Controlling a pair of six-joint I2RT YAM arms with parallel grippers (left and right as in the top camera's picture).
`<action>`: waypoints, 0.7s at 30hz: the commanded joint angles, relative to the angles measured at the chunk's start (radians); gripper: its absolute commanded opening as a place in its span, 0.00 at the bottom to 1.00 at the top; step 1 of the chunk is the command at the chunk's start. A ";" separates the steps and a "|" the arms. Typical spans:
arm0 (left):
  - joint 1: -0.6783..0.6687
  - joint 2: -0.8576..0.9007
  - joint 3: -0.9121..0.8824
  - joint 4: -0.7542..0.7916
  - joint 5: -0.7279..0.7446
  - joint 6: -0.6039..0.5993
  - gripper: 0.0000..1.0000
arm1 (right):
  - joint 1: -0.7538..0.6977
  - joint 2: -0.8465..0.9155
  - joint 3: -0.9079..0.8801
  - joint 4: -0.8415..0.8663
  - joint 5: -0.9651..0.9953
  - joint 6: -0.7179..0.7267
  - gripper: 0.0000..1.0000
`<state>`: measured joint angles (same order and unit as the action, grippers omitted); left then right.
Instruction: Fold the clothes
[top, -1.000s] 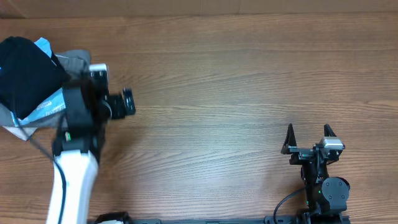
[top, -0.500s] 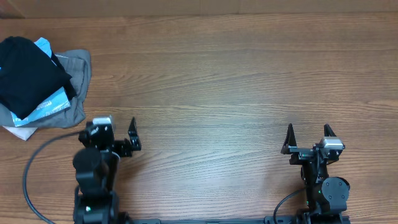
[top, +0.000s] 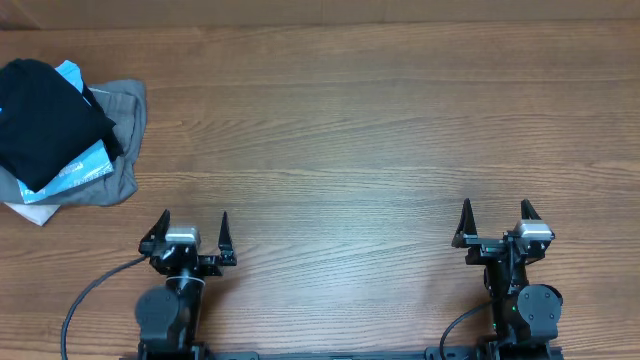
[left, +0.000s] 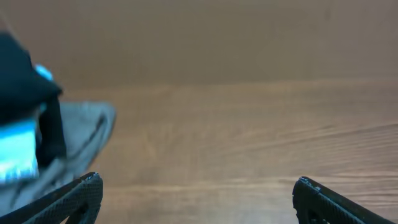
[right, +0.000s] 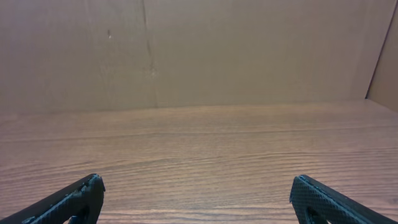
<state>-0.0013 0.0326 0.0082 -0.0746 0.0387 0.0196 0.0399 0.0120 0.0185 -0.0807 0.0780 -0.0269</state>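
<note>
My left hand (top: 194, 217) and right hand (top: 495, 206) are both wide open and empty, and the black shirt (top: 45, 115) lies bunched on a blue shirt (top: 85, 166), ahead and left of my left hand, the nearer one.

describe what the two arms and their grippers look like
Both arms are black. The left gripper and right gripper each have two thin, pointed black fingers with a silver-grey block at their base. A black cable curves away from the left arm.
</note>
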 joint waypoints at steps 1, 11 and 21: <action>-0.013 -0.029 -0.003 -0.006 -0.033 0.086 1.00 | -0.002 -0.009 -0.010 0.004 0.003 -0.007 1.00; -0.012 -0.029 -0.003 -0.003 -0.020 0.085 1.00 | -0.002 -0.009 -0.010 0.004 0.003 -0.007 1.00; -0.012 -0.028 -0.003 -0.003 -0.020 0.085 1.00 | -0.002 -0.009 -0.010 0.004 0.003 -0.007 1.00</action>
<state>-0.0101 0.0158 0.0082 -0.0757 0.0257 0.0826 0.0399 0.0120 0.0185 -0.0814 0.0780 -0.0273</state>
